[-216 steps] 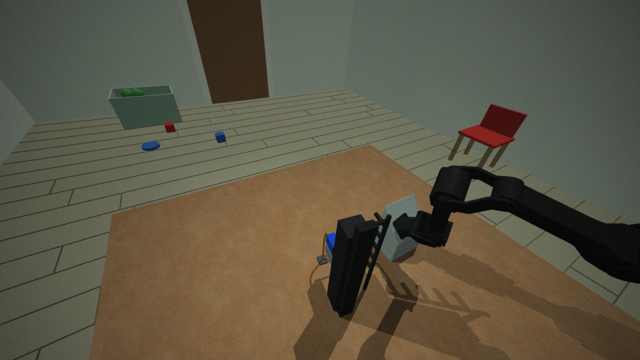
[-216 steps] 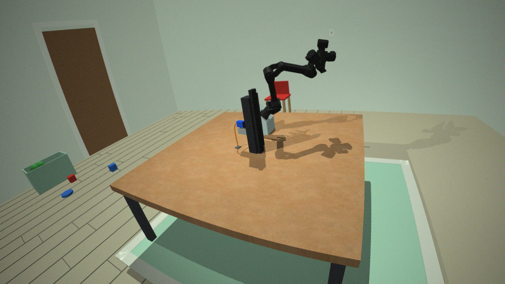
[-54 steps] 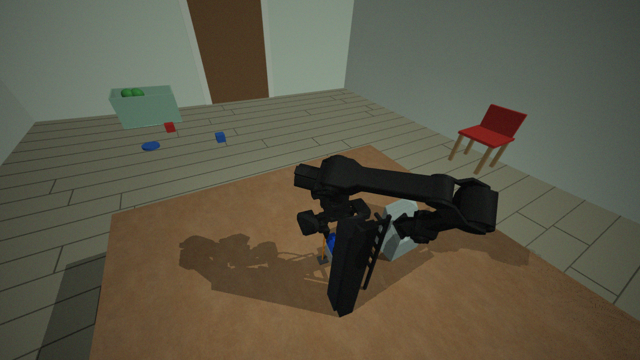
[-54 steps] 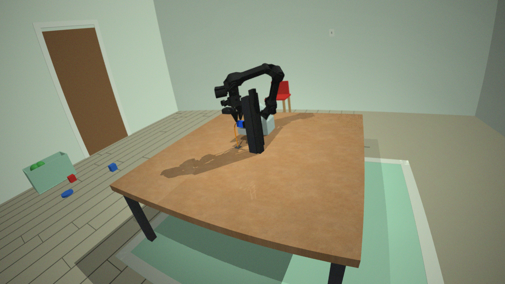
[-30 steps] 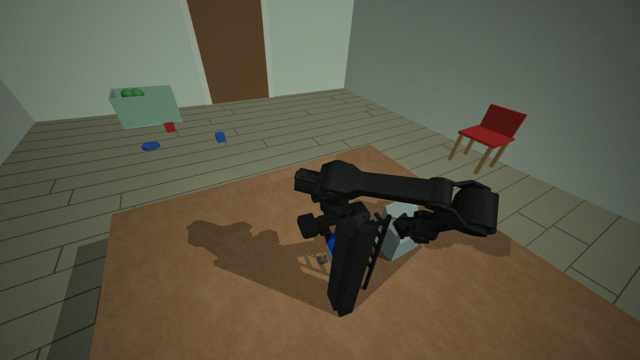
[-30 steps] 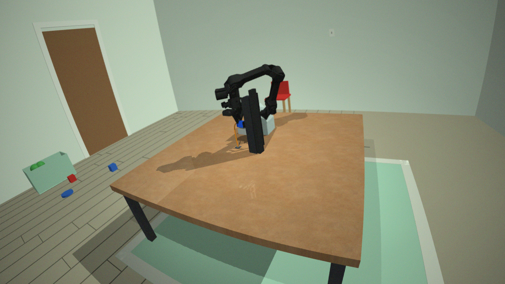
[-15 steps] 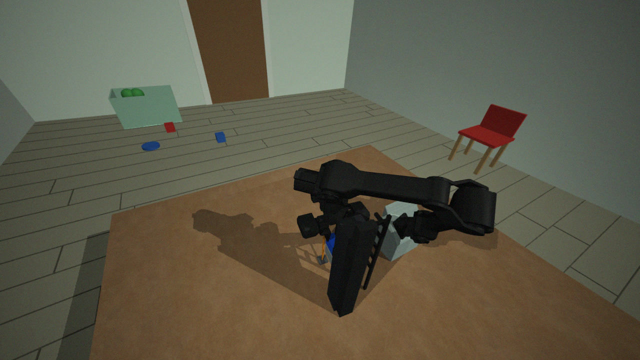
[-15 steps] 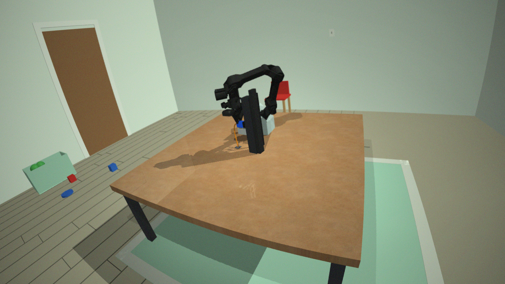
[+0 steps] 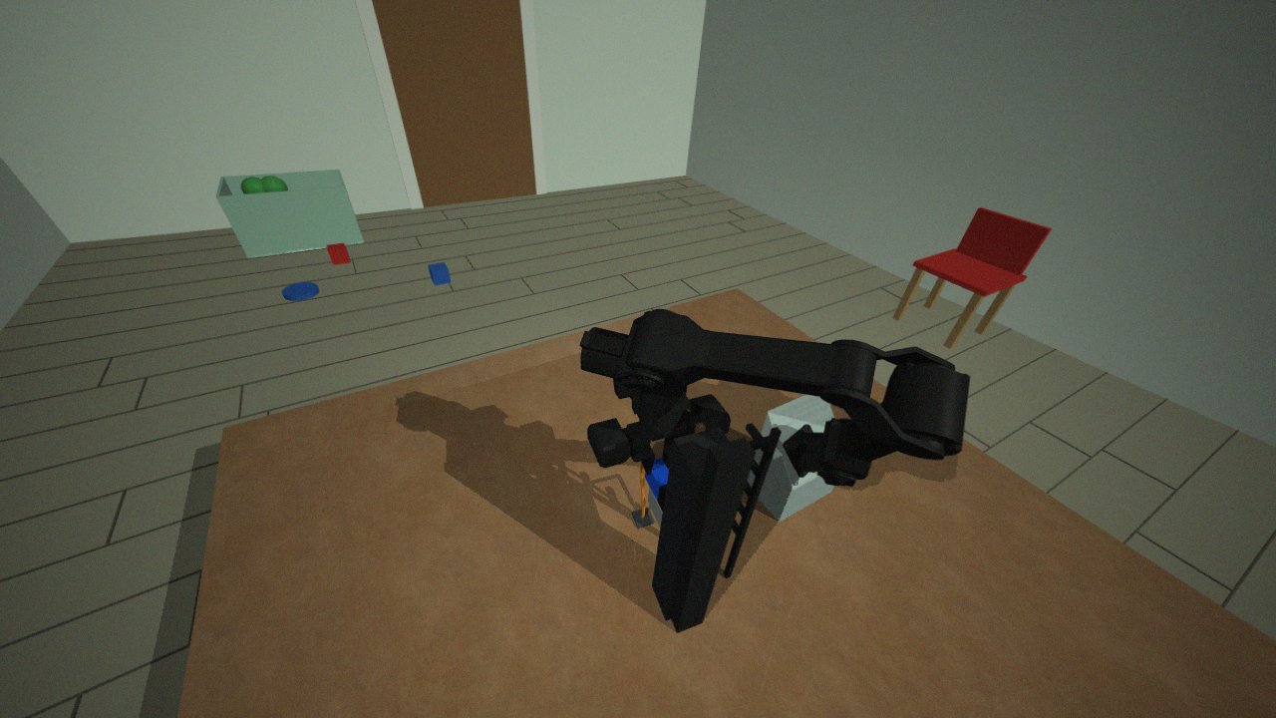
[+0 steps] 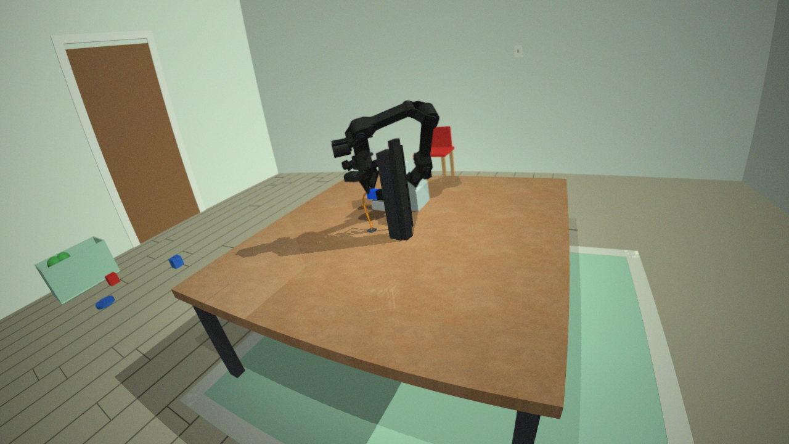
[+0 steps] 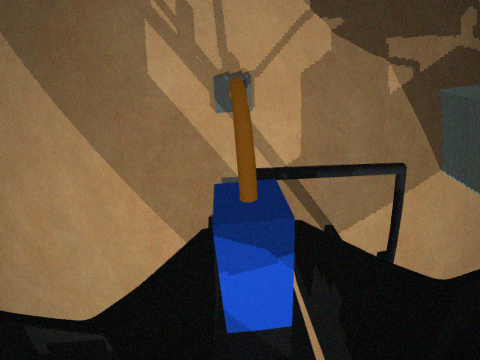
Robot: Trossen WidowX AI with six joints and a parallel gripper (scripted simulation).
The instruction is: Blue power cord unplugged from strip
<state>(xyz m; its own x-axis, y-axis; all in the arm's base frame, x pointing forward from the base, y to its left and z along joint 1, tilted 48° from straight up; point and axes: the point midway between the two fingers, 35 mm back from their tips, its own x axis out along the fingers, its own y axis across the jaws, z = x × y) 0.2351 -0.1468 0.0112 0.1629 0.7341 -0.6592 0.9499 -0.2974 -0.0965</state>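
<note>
While clamped narrow on the blue plug [image 11: 255, 260], the gripper [image 11: 256, 314] hangs over the wooden table [image 10: 441, 287]; an orange cord [image 11: 243, 143] runs from plug to a small grey anchor [image 11: 232, 92] on the tabletop, beside the black upright panel [image 10: 396, 190].

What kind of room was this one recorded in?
Probably a room in a home, perhaps a playroom: a wooden table on a green rug, a brown door, a red chair, and a toy bin with blocks scattered on the plank floor.
</note>
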